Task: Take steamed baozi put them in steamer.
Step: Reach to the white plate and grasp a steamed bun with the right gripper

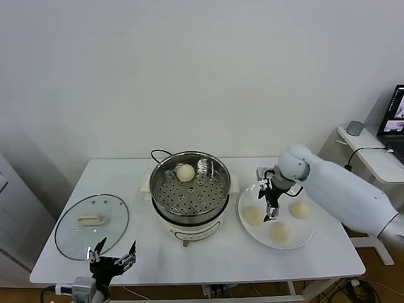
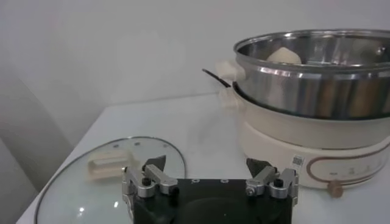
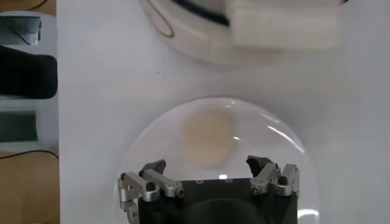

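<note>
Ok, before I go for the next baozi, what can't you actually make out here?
- Right wrist view: only one baozi shows; the frame's edges cut off the others on the plate.
- Left wrist view: the steamer wall hides most of the baozi inside.
- Head view: the laptop is cut off by the edge.

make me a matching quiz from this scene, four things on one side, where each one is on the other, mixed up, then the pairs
Things:
1. glass lid
2. lone baozi
3. right gripper
4. left gripper

Places:
A. on the perforated tray inside the steamer
B. above the white plate, jaws open
C. flat on the table, to the robot's left of the steamer
D. at the table's near edge, just in front of the glass lid, jaws open

Pairs: 1-C, 2-A, 3-B, 4-D
</note>
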Robot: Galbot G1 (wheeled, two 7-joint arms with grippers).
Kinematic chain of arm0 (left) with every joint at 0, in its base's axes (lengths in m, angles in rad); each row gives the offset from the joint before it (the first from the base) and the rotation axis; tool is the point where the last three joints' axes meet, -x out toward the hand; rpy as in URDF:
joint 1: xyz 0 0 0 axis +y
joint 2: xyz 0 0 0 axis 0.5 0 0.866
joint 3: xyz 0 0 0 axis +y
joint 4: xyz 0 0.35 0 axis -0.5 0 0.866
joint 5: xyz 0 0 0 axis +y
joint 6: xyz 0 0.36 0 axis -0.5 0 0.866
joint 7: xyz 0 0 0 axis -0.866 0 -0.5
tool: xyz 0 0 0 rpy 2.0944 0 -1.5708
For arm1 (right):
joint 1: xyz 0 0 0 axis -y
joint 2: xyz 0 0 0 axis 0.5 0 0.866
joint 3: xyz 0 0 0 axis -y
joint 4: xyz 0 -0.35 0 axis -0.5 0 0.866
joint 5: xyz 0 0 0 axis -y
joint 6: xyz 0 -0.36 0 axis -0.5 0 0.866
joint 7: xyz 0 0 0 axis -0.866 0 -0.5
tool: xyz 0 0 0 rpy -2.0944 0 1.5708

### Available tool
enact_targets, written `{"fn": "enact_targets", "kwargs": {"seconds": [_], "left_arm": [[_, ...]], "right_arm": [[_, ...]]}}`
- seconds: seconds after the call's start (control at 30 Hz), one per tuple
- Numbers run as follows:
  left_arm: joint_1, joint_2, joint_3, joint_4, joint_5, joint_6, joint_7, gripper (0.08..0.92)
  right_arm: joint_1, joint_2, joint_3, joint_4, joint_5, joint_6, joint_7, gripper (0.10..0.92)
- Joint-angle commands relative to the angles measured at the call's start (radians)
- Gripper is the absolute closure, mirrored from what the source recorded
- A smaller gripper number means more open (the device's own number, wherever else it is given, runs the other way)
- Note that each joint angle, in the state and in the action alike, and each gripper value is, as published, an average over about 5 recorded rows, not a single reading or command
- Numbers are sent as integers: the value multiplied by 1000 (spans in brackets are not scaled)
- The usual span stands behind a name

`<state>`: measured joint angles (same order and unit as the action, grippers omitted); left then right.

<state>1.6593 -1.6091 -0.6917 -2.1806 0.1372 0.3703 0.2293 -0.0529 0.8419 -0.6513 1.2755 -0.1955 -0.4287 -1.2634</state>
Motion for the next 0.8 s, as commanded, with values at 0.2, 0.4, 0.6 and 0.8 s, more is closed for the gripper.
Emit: {"fn": "enact_targets", "kwargs": {"seconds": [0.2, 0.4, 0.6, 0.8], "left_arm": [[0, -47, 0, 10, 2, 0, 1, 177], [-1, -49, -2, 13, 2, 0, 1, 177], [-1, -48, -3, 17, 2, -1, 1, 177], [-5, -49, -1, 25, 11, -3, 0, 177]], "right_arm": [[-69, 82, 52, -97, -92, 56, 28, 203], [-67, 112, 55, -133, -105, 71, 32, 203], [-72, 122, 53, -142, -112, 77, 27, 203], [-77, 128, 58, -146, -129, 83, 29, 203]]}}
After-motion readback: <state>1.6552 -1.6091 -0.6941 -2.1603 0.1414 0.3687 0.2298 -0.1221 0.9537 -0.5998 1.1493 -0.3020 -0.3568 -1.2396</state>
